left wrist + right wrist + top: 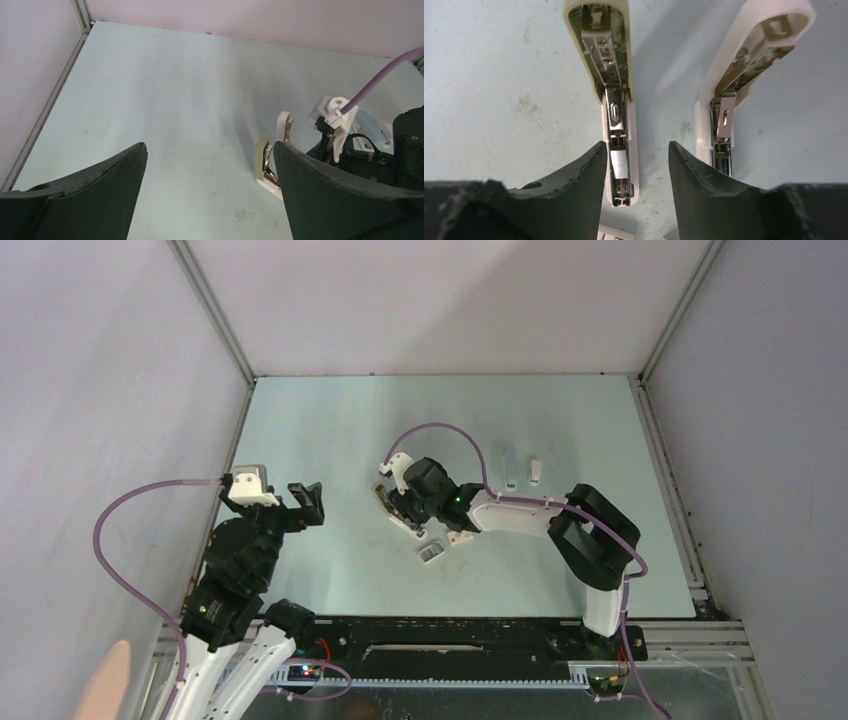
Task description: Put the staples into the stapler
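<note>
Right pincer (636, 145), parted, frames staples (618, 164) in stapler (616, 115); overhead hides them.

The table (330, 430) is pale blue-green, with a few small brownish stains. The stapler (633, 125) has a cream shell and shiny grey metal inside. The strip inside it, probably the staples (618, 164), is bright silver. The right gripper (636, 150) has matt black fingers (574, 185). The cable (440, 426) is purple and the walls (100, 360) are pale lilac-grey. The small box (461, 538) is white with a red mark.
</note>
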